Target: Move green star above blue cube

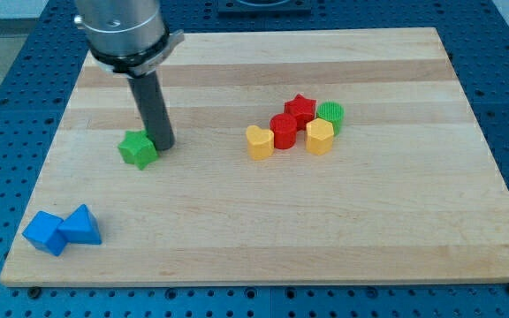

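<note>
In the lower left of the frame, near the corner of the wooden board, the blue cube sits touching a blue triangular block on its right. Up and to the right of them, left of centre, lies the green star. My tip stands just at the star's right edge, seemingly touching it, though the contact itself is hard to make out. The rod has nothing that opens or closes; it grasps nothing and only bears against the block's side. Right of centre is a tight cluster: a yellow block, a red block, a red star behind it, another yellow block, and a green cylinder at the far right.
</note>
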Robot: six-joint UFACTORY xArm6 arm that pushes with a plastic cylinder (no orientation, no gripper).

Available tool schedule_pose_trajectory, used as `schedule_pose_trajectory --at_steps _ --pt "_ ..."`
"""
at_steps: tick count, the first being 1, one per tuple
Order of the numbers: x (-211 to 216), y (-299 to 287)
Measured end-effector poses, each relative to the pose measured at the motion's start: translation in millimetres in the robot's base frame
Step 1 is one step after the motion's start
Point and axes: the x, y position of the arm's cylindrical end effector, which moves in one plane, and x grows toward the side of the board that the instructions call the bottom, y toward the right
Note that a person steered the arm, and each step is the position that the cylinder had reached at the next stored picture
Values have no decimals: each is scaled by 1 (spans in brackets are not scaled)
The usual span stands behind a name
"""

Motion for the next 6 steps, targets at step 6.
schedule_pose_trajectory --at_steps 6 --pt "15 -57"
